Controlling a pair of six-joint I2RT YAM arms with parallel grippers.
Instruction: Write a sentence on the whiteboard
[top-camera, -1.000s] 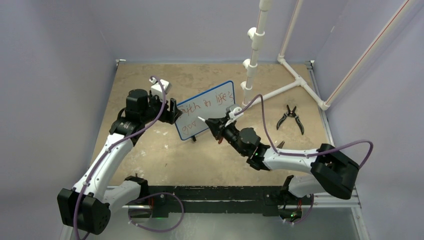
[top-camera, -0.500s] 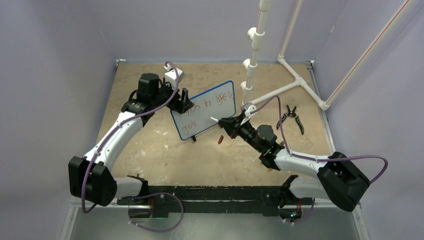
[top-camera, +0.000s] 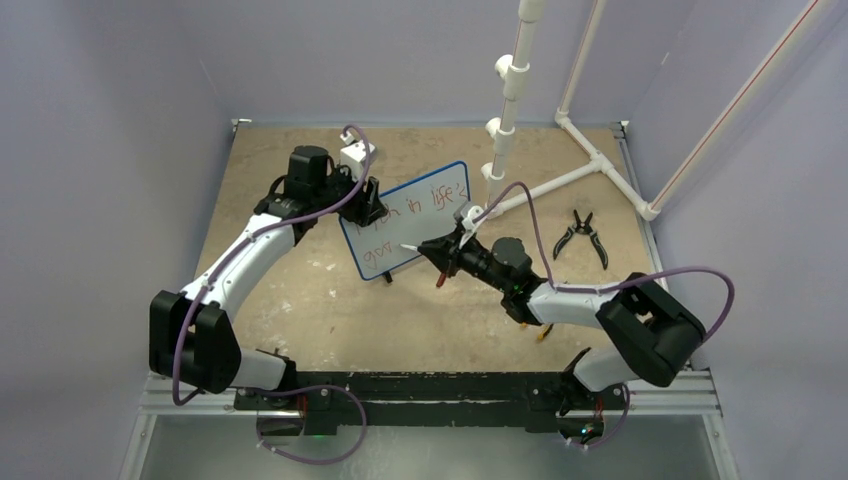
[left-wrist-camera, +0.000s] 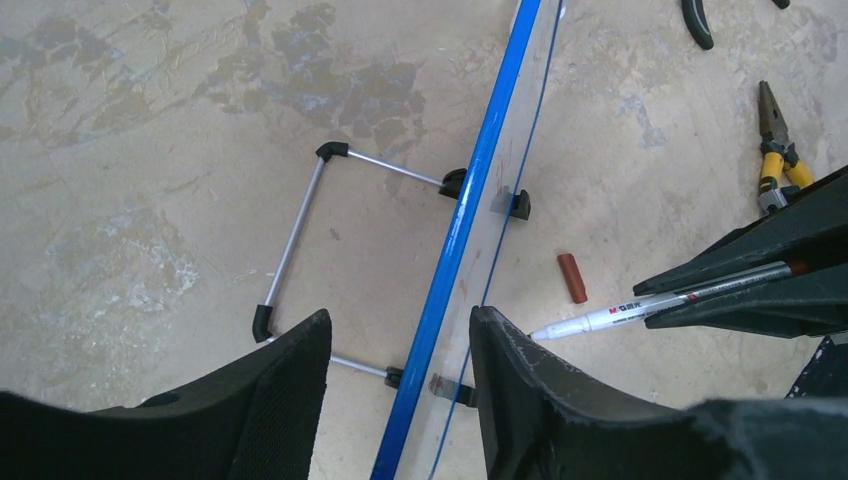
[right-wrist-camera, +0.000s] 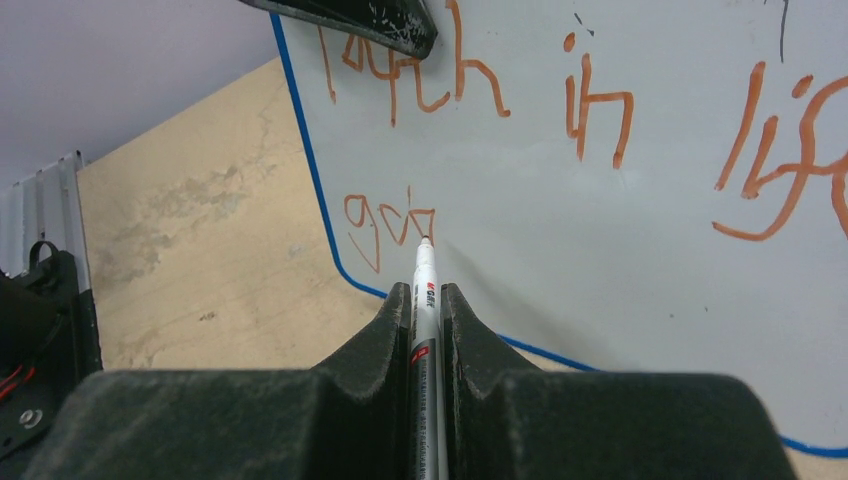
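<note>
The whiteboard (top-camera: 425, 225) stands tilted on its wire stand at mid table, blue rim (left-wrist-camera: 470, 190) seen edge-on in the left wrist view. The sentence (right-wrist-camera: 590, 110) is red handwriting, a top line and a short start of a second line (right-wrist-camera: 385, 225). My left gripper (top-camera: 368, 205) straddles the board's top left edge, open, with a gap beside the rim (left-wrist-camera: 400, 316). My right gripper (right-wrist-camera: 425, 290) is shut on a white marker (right-wrist-camera: 424, 262). The marker's tip is just off the board at the end of the second line's letters.
A red marker cap (top-camera: 440, 279) lies on the table below the board. Black pliers (top-camera: 581, 236) lie to the right, yellow-handled pliers (left-wrist-camera: 775, 150) near the right arm. A white pipe frame (top-camera: 560, 175) stands at the back right. The board's wire stand (left-wrist-camera: 300, 230) sticks out behind.
My left gripper has moved right and farther back along the board's left edge to its top corner, and its jaws have narrowed. The marker tip has stayed near the end of the second line.
</note>
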